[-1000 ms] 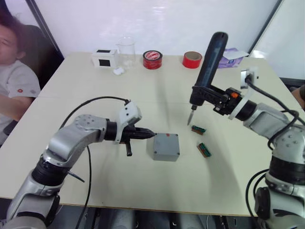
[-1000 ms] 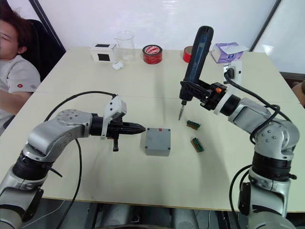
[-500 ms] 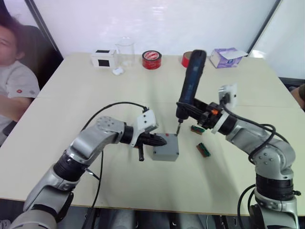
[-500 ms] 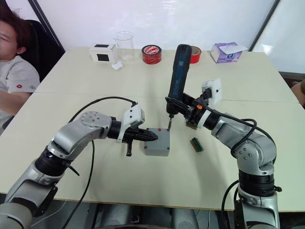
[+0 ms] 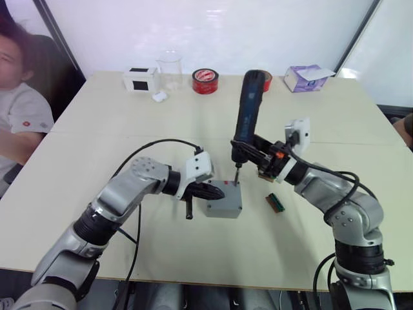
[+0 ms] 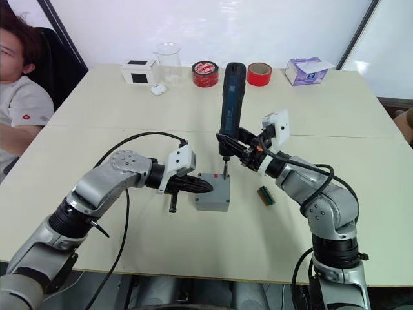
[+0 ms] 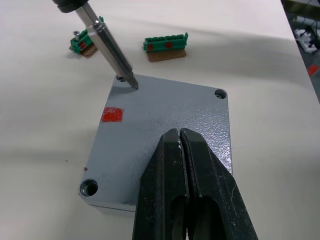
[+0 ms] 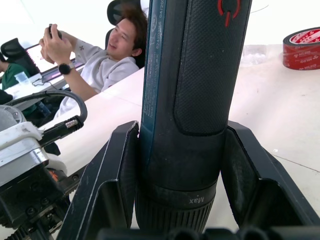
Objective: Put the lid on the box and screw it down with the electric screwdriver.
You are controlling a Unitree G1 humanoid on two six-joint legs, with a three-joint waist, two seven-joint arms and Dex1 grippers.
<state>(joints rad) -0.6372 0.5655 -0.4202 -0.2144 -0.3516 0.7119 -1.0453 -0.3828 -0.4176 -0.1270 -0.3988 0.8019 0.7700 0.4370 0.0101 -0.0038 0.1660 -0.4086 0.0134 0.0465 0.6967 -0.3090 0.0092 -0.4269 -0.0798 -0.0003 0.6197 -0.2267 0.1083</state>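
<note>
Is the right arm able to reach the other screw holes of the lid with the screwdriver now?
Probably yes. The electric screwdriver already stands just beside one corner hole of the lid. The left gripper presses shut on the lid's middle, leaving the corners free.

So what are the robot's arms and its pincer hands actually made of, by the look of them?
Both arms are chains of rounded silver-grey metal segments with black joints between them, and black cables loop loose alongside each. Near each wrist sits a small white block. The left gripper ends in two tapered glossy black fingers. The right gripper has broad, flat black fingers and a small orange part behind it.
</note>
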